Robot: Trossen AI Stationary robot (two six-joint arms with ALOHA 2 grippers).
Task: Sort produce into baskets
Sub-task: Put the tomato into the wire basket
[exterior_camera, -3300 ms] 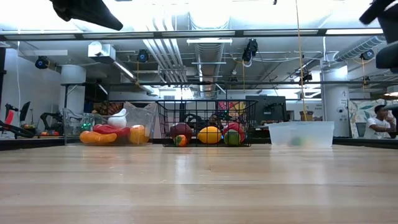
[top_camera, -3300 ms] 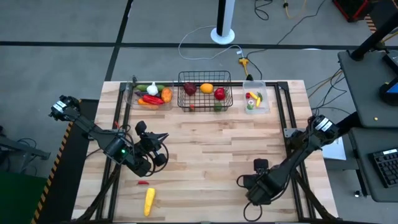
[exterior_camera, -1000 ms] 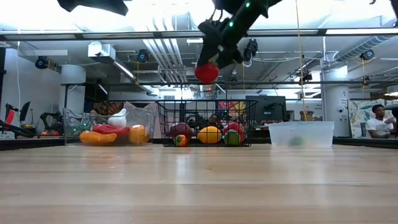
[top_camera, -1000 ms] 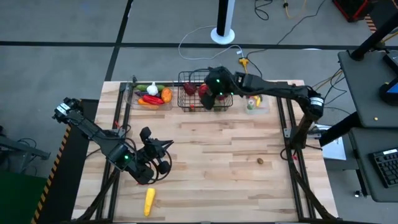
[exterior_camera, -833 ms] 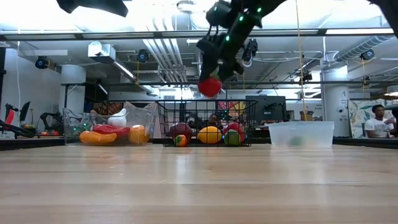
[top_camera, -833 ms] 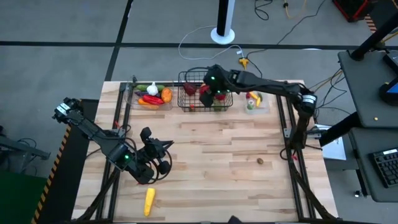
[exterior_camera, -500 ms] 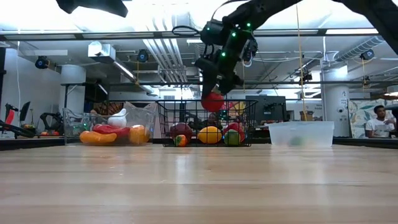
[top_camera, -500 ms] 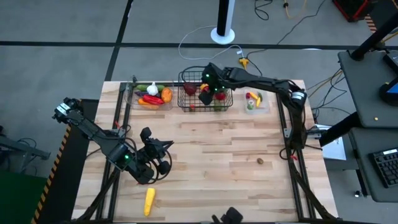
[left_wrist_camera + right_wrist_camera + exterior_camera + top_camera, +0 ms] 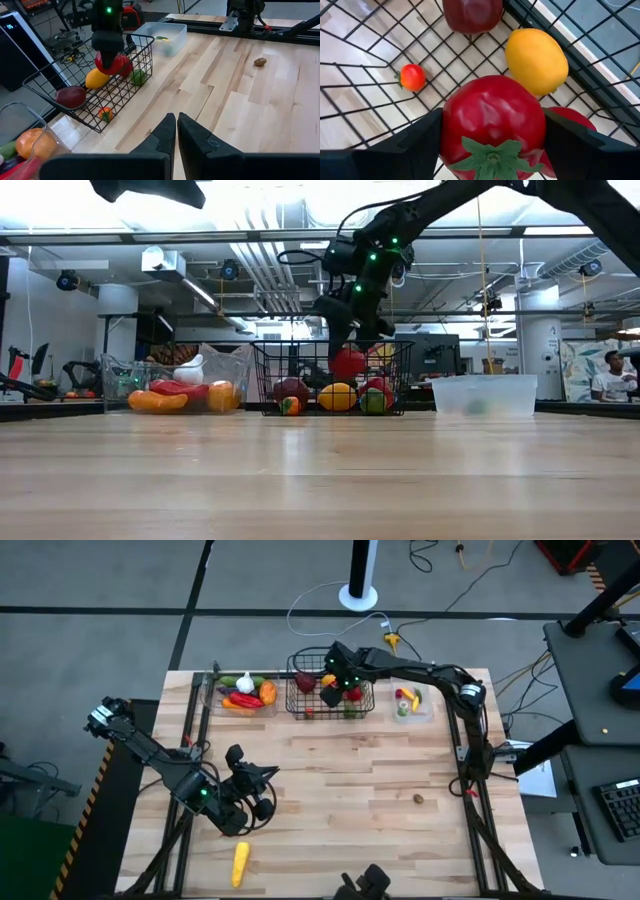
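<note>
A: Your red tomato (image 9: 492, 127) sits clamped in the right gripper (image 9: 492, 135), jaws spread wide around it, down inside the black wire basket (image 9: 330, 685) above a yellow lemon (image 9: 536, 60).

B: And the right arm's stretched out long across the table's far edge. Your left gripper (image 9: 176, 131) is pinched closed, empty, high over the near boards.

Wooden table (image 9: 340, 790); baskets (image 9: 330, 697), corn (image 9: 240, 862)
</note>
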